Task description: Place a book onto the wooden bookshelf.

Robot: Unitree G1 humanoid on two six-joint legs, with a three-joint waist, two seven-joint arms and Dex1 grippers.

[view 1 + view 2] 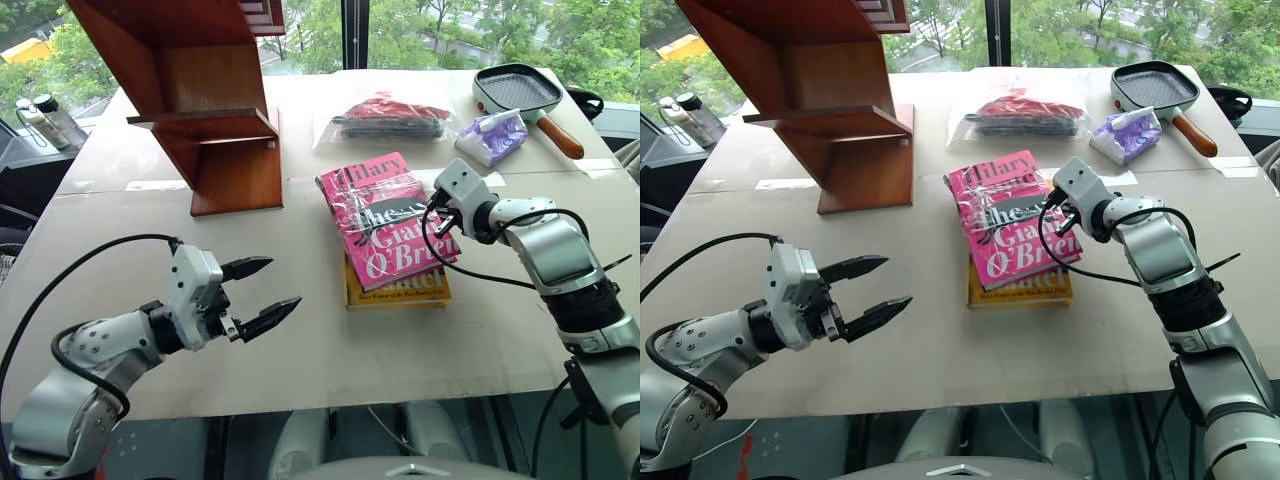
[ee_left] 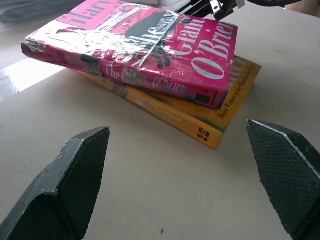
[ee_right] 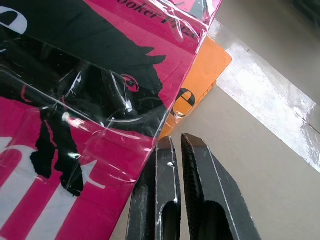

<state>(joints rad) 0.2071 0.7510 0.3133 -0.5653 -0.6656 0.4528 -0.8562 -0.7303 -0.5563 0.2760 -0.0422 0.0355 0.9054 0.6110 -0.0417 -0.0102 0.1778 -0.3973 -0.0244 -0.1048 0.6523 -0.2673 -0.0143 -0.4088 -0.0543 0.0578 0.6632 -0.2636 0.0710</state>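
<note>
Tabletop: book reads "Hilary", "O'Brien"

Pink book, cover lettering "Hilary", "The", "Giant, O'Brien", spine "O'Brien", yellow book beneath, spine lettering partly legible, "Twice Winner of the".

Bright window daylight, glossy glare
</note>
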